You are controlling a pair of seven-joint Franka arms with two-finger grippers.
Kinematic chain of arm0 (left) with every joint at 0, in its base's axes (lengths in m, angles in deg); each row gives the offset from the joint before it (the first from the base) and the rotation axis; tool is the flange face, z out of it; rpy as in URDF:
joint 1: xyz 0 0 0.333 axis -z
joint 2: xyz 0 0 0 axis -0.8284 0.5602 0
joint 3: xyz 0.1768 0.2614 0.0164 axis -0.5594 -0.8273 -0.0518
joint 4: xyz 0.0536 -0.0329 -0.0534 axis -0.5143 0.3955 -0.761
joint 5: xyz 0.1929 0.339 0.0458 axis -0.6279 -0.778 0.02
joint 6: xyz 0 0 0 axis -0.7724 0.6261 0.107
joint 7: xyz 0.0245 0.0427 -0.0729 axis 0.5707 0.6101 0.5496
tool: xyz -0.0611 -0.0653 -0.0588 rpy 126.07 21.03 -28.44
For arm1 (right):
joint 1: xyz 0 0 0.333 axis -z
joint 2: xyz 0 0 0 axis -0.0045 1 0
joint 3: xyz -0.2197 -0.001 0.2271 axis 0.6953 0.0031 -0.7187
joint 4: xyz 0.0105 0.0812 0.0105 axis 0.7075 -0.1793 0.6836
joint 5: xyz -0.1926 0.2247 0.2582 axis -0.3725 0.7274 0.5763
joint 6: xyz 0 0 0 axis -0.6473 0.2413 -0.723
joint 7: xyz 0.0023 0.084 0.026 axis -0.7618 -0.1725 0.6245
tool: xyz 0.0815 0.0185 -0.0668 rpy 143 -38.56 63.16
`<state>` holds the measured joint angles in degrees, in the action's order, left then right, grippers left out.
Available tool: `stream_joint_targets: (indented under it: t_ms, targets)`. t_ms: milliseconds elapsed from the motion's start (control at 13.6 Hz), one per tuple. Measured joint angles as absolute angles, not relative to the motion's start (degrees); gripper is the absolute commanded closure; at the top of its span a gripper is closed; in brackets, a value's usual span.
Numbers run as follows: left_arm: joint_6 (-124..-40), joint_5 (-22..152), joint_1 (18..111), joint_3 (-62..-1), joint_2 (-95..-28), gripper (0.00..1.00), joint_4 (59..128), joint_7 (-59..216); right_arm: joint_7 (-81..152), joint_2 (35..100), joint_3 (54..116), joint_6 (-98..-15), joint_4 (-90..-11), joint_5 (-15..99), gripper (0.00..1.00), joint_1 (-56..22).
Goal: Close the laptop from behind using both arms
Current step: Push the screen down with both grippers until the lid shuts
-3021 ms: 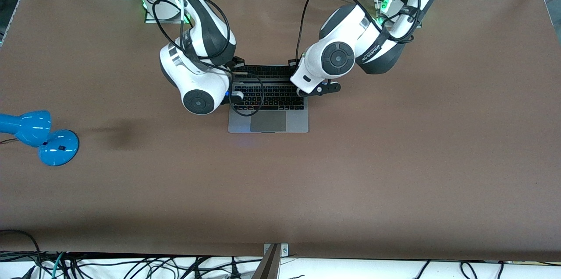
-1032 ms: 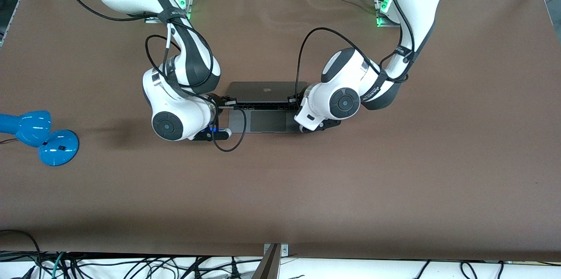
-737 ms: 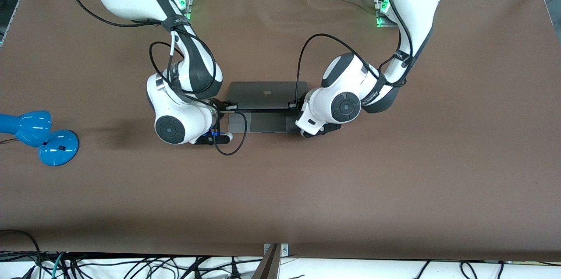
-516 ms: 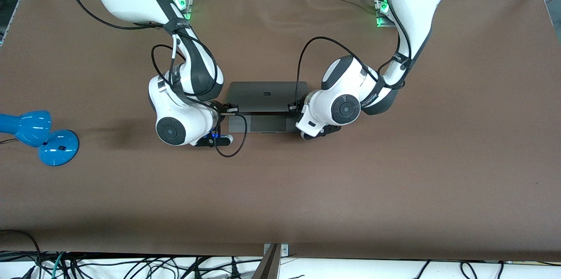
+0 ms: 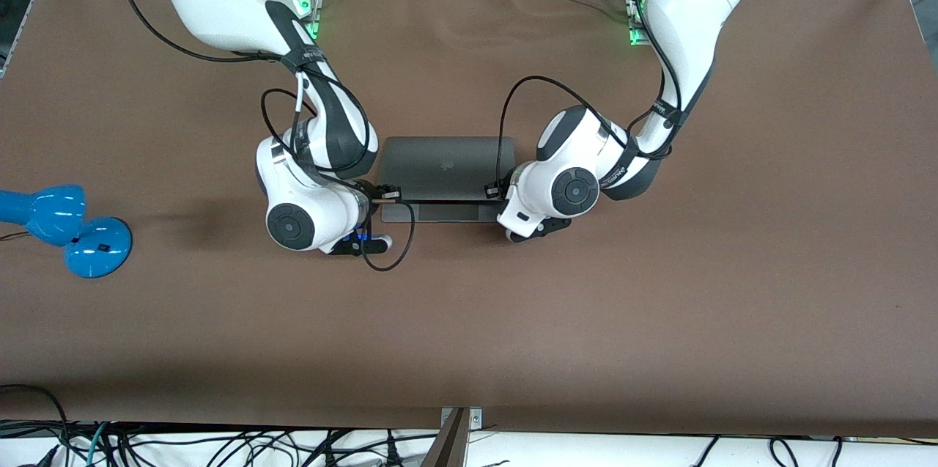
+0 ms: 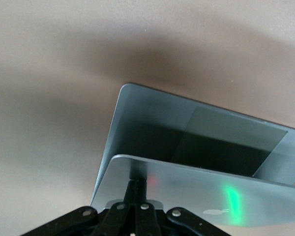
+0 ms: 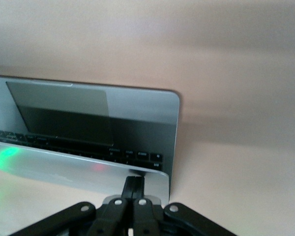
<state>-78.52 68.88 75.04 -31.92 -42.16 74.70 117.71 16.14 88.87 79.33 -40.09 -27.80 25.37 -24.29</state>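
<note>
The space-grey laptop [image 5: 447, 168] lies in the middle of the table with its lid tilted low over the base; only a strip of base and trackpad [image 5: 447, 212] shows under the lid's edge. My right gripper [image 5: 388, 194] is shut, its fingertips pressing on the lid's back at the corner toward the right arm's end. My left gripper [image 5: 491, 192] is shut and presses the lid's other corner. The left wrist view shows the left gripper [image 6: 138, 184] on the lid [image 6: 226, 196]. The right wrist view shows the right gripper [image 7: 133, 181] on the lid [image 7: 64, 169], with keys [image 7: 88, 145] visible underneath.
A blue lamp [image 5: 66, 226] stands near the table edge at the right arm's end. Black cables loop from both wrists beside the laptop. The brown table [image 5: 659, 291] extends around it.
The lid has come down from nearly upright to low over the base. Both grippers have moved with its edge toward the front camera and downward, staying shut.
</note>
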Motion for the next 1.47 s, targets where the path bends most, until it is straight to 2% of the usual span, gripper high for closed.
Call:
stream_joint_targets:
  t_ms: [1400, 1474]
  targets:
    - [-84.61, 65.78, 75.48, -32.12, -36.40, 1.00, 74.47, 117.71, 20.92, 94.94, 79.67, -49.26, -27.69, 25.33, 1.00, -24.31]
    - [-84.61, 65.74, 75.53, -32.14, -36.38, 0.97, 74.43, 117.71, 20.95, 95.30, 79.66, -49.74, -27.68, 25.33, 1.00, -24.35]
